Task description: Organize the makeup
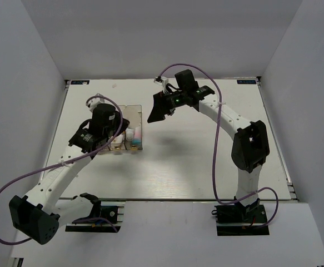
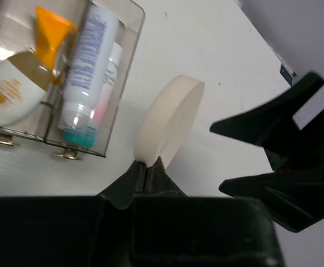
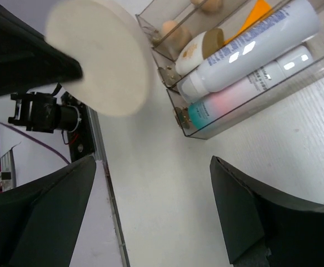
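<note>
Because the round cream foam puff (image 2: pixel 170 119) is pinched by its lower rim between the closed fingers of the left gripper (image 2: pixel 146 167), standing on edge above the white table (image 2: pixel 217 50) in the middle of the left wrist view, the step in hand reads as putting away what appears to be the only piece not yet boxed. Just left of it, in the upper left of that frame, sits the row of clear plastic boxes (image 2: pixel 134 33). The nearest compartment holds a large white tube with blue print (image 2: pixel 89 61) beside a slimmer white tube with a pink and teal end (image 3: pixel 245 89). The next holds a flat orange tube (image 2: pixel 53 30) and a white oval bottle with a brown tip (image 2: pixel 9 92). The farthest, at the top of the right wrist view, holds two beige egg-shaped sponges (image 3: pixel 177 34). The right gripper (image 3: pixel 154 161) stands wide with nothing between its fingers. In the overhead view the puff cannot be made out, so which compartment has room is hard to say; the sponge one looks likeliest. The next move calls for the left arm to carry the puff over the box walls, turn it to fit, lower it in and only then release it.
</note>
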Robot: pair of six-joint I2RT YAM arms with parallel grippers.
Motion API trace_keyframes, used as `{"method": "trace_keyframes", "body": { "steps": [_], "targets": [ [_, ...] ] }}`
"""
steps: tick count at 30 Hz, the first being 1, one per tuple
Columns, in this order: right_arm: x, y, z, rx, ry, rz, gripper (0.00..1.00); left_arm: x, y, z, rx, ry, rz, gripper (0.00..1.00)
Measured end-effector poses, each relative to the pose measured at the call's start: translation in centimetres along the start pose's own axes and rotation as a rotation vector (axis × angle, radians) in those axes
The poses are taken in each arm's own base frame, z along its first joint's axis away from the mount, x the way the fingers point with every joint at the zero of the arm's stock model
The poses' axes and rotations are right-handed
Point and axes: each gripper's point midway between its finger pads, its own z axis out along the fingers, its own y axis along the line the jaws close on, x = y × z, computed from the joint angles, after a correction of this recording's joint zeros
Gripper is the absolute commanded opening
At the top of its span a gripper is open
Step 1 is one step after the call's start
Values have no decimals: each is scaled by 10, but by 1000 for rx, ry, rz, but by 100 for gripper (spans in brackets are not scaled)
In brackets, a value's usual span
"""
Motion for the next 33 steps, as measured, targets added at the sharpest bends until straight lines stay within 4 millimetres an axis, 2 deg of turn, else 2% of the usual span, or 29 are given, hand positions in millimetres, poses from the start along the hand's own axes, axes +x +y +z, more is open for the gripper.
{"method": "trace_keyframes", "body": {
  "steps": [5,9,15,22,28,33],
  "targets": [
    [14,-26,-9,69,7,47,89,-34,20,5,-117,-78,10,0],
    [33,-50,-23,130,15,95,89,-53,55,23,-262,-97,24,0],
    [58,-69,-48,198,15,136,89,-74,106,45,-450,-91,71,0],
    [71,-73,-66,228,4,150,89,-108,121,71,-544,-114,152,0],
    [73,-80,-77,249,-10,156,89,-112,142,103,-633,-68,225,0],
    [74,-87,-86,267,-23,172,89,-95,167,122,-703,10,270,0]
  ]
}}
